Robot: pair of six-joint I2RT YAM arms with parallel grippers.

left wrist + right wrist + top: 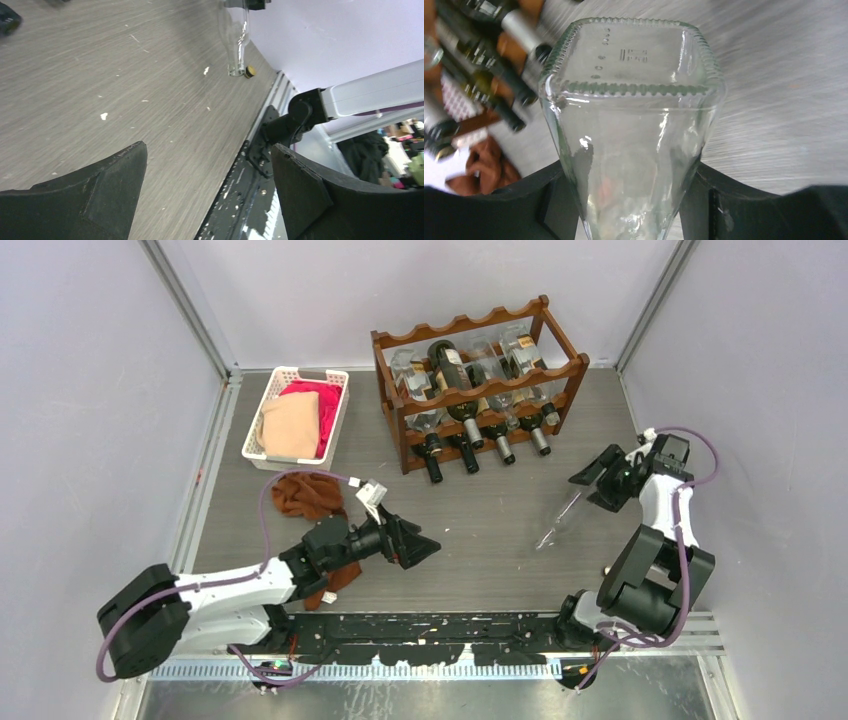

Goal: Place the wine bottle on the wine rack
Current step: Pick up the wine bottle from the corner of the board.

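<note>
Right of wine rack (pixel 480 390), right hand (pixel 598 483) gripping wine bottle (pixel 634 125)

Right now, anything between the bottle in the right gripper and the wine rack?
Nothing. In the top view only bare table lies between the clear wine bottle, held in the right gripper, and the wine rack.

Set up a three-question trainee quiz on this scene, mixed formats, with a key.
1. True or false: the left jaws are shut on a cloth.
2. Which jaws grip the clear bottle? A) left jaws B) right jaws C) neither
3. Fill in, near or far: seen from the robot, the wine rack stands at the ___ edge of the table.
Key: 1 false; 2 B; 3 far.
</note>
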